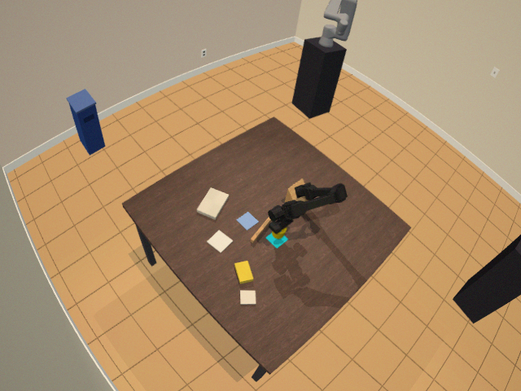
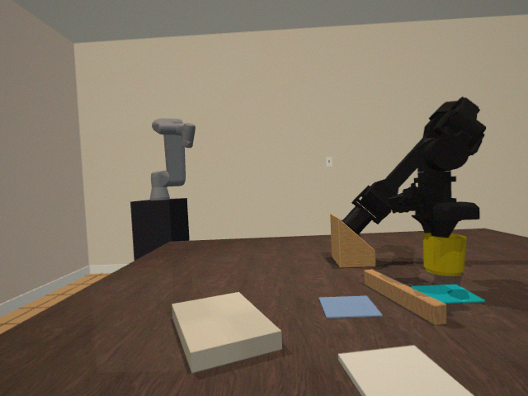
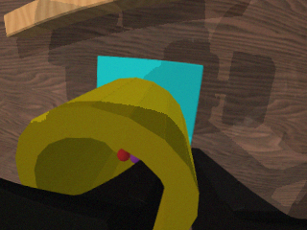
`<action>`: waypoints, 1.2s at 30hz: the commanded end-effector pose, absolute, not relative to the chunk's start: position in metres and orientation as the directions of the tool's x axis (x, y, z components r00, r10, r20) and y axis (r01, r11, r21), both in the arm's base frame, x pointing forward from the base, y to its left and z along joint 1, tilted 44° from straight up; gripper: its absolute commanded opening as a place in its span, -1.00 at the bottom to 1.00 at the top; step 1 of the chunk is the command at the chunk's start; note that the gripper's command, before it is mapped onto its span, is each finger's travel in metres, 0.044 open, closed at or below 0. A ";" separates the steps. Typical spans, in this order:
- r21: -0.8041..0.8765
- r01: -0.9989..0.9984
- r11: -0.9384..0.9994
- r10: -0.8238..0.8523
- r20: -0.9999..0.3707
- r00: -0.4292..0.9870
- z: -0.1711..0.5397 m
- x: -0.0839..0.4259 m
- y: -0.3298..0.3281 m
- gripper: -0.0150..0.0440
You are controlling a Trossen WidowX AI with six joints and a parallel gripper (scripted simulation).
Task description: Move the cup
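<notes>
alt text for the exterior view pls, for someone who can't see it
A black robot arm's gripper holds a yellow cup upright above a teal pad on a dark wooden table. A wooden bar lies between that pad and a blue one.
</notes>
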State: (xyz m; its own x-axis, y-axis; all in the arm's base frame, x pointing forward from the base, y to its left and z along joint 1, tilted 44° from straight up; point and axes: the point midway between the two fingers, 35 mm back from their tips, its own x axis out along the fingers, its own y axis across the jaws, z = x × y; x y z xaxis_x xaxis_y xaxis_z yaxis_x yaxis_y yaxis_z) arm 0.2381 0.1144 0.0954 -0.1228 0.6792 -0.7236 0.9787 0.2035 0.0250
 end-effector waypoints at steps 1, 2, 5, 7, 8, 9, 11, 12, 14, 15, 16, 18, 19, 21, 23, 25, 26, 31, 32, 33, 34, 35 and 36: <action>0.023 0.980 0.200 0.682 -0.721 -0.122 0.092 0.237 0.118 -0.49; 0.023 0.980 0.200 0.682 -0.721 -0.122 0.091 0.237 0.119 -0.49; 0.023 0.980 0.200 0.682 -0.721 -0.122 0.089 0.237 0.122 -0.49; 0.023 0.980 0.200 0.682 -0.721 -0.122 0.087 0.236 0.124 -0.49; 0.023 0.980 0.200 0.682 -0.721 -0.122 0.086 0.236 0.125 -0.49; 0.023 0.980 0.200 0.683 -0.721 -0.122 0.085 0.236 0.126 -0.49; 0.023 0.980 0.200 0.683 -0.721 -0.122 0.083 0.236 0.128 -0.49; 0.023 0.980 0.200 0.683 -0.720 -0.122 0.082 0.235 0.129 -0.49; 0.023 0.980 0.200 0.683 -0.720 -0.122 0.080 0.235 0.131 -0.49; 0.023 0.980 0.200 0.683 -0.720 -0.122 0.079 0.235 0.132 -0.49; 0.024 0.980 0.200 0.683 -0.720 -0.122 0.078 0.234 0.133 -0.49; 0.024 0.980 0.200 0.683 -0.720 -0.122 0.077 0.234 0.135 -0.49; 0.024 0.980 0.200 0.684 -0.720 -0.122 0.076 0.234 0.135 -0.49; 0.024 0.980 0.200 0.684 -0.719 -0.122 0.074 0.233 0.137 -0.49; 0.024 0.980 0.200 0.684 -0.719 -0.122 0.072 0.232 0.139 -0.49; 0.024 0.980 0.200 0.685 -0.719 -0.122 0.071 0.232 0.141 -0.49; 0.028 0.979 0.204 0.681 -0.722 -0.122 0.073 0.233 0.138 -0.49; 0.028 0.979 0.204 0.681 -0.722 -0.122 0.073 0.233 0.138 -0.49; 0.028 0.979 0.204 0.681 -0.722 -0.122 0.073 0.233 0.138 -0.49; 0.028 0.979 0.204 0.681 -0.722 -0.122 0.073 0.233 0.138 -0.49; 0.028 0.979 0.204 0.681 -0.722 -0.122 0.073 0.233 0.138 -0.49; 0.028 0.979 0.204 0.681 -0.722 -0.122 0.073 0.233 0.138 -0.49; 0.028 0.979 0.204 0.681 -0.722 -0.122 0.073 0.233 0.138 -0.49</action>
